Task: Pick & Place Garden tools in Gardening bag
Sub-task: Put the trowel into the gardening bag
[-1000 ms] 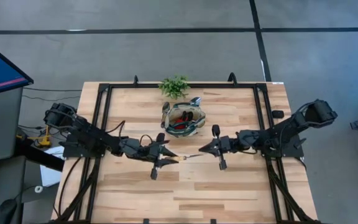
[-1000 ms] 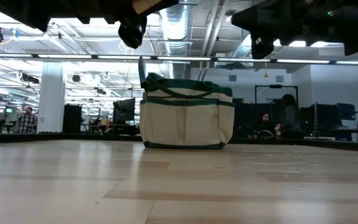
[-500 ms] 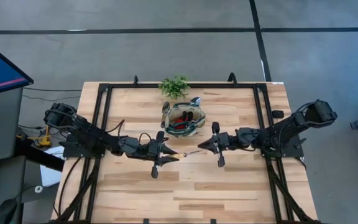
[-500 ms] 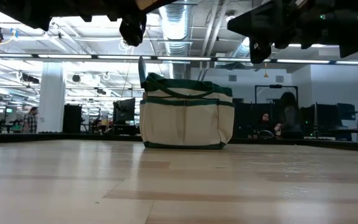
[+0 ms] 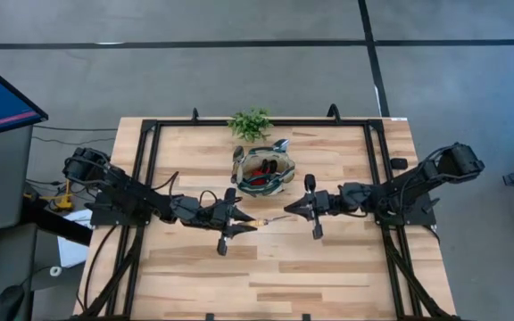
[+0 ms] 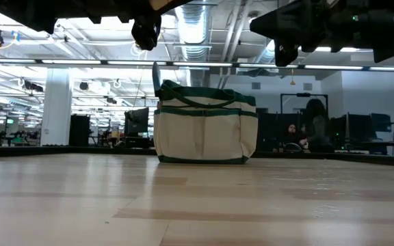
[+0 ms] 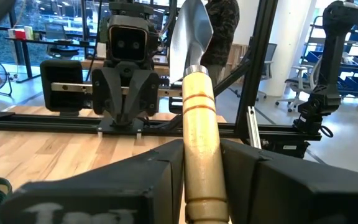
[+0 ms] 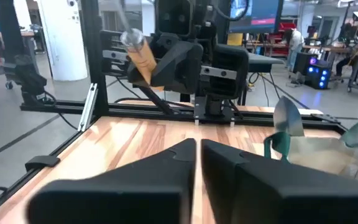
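Note:
My left gripper (image 5: 250, 224) is shut on a trowel (image 5: 273, 220) with a light wooden handle (image 7: 199, 124) and a silver blade (image 7: 190, 30). It holds the trowel above the table's middle, near of the gardening bag (image 5: 266, 171), blade toward the table's right. The tan, green-trimmed bag (image 6: 206, 123) stands upright on its base, with red-and-black and silver tools inside and a silver tool (image 8: 288, 118) sticking out. My right gripper (image 5: 287, 210) is shut and empty, facing the trowel's blade from the right, just apart from it. It also shows in the left wrist view (image 7: 127, 93). My left gripper pinches the trowel's wooden handle (image 7: 197, 163) between its two fingers (image 7: 160, 180), around the handle's middle. The fingers come level from the table's left and lie along the handle. The trowel is lifted clear of the table, blade pointing toward the right arm.
A leafy green plant (image 5: 251, 123) stands at the table's far edge behind the bag. A black frame (image 5: 154, 169) runs round the tabletop. Bare wood lies near of both grippers (image 5: 275, 276). People sit in the room beyond the table (image 6: 313, 130).
Both grippers have edged a little toward the table's far edge. The trowel has gone with my left gripper, still level and clear of the table. My right gripper has drawn slightly closer to the blade.

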You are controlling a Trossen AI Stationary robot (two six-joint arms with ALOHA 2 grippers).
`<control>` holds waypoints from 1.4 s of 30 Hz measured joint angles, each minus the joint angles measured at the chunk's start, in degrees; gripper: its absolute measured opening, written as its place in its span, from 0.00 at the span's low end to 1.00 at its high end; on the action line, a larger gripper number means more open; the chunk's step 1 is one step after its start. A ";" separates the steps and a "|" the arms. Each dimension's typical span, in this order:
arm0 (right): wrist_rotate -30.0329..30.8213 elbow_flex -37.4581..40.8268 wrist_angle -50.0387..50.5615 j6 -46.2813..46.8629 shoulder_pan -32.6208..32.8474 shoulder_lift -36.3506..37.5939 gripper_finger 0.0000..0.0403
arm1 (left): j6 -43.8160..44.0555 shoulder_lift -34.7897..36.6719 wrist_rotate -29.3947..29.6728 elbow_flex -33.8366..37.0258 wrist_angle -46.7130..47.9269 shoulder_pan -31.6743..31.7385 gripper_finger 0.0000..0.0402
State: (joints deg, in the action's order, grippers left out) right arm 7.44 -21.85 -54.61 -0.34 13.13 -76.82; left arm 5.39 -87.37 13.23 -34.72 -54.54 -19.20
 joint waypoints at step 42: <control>-5.95 -9.62 0.57 -2.85 3.40 -0.48 0.09 | 0.00 0.00 0.00 0.00 0.07 0.00 0.16</control>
State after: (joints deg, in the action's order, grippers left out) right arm 1.50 -31.46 -54.04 -3.20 16.53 -77.30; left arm 5.39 -87.37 13.23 -34.72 -54.48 -19.20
